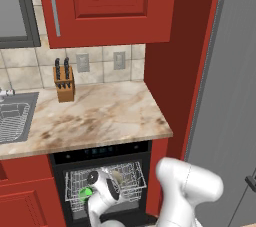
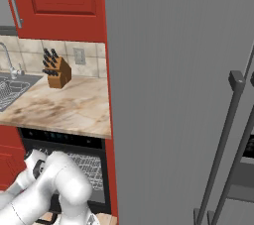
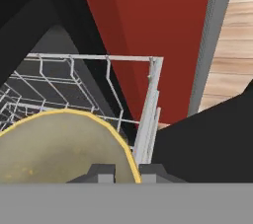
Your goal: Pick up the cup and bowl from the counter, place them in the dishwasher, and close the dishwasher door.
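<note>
Olive-tan bowl (image 3: 59,144): we see its yellow rim pinched between the tool's (image 3: 123,172) nearly closed fingertips, above the wire rack (image 3: 148,94).
Green cup (image 1: 86,192): we find it in the rack, left side, beside the arm.
Dishwasher (image 1: 102,152): open, rack pulled out.
Surface (image 1: 100,113): we see a knife block (image 1: 64,82) near the wall.

counter (image 1: 100,113): veined polished marble | rack (image 3: 148,104): white wire | bowl (image 3: 59,144): matt olive
</note>
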Robot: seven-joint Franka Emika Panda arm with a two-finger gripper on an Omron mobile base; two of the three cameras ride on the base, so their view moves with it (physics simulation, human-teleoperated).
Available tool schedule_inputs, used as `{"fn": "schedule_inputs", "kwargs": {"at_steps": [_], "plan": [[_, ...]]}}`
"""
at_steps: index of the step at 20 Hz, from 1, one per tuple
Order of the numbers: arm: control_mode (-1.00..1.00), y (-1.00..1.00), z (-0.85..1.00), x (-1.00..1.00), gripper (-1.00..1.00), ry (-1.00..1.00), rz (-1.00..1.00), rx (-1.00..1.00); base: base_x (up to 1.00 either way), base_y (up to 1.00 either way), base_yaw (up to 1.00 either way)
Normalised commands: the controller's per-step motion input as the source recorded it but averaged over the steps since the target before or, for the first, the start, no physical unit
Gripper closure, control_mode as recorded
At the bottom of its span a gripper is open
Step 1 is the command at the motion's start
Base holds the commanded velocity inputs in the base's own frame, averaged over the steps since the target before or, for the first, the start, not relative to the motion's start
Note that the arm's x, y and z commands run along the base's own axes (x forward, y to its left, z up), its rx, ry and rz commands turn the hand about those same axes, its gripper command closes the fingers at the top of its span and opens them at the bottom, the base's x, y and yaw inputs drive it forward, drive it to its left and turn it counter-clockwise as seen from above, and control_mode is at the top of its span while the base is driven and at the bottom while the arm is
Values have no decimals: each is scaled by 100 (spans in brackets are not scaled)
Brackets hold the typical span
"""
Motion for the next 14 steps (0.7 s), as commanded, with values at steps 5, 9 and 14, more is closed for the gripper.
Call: {"fn": "schedule_inputs", "kwargs": {"at_steps": [5, 9, 14], "plan": [[-100, 28, -57, 40, 100, 10, 0, -4, 0, 0, 0], [-100, 7, -15, 36, 100, 2, 0, -4, 0, 0, 0], [-100, 1, 0, 19, 100, 0, 0, -1, 0, 0, 0]]}}
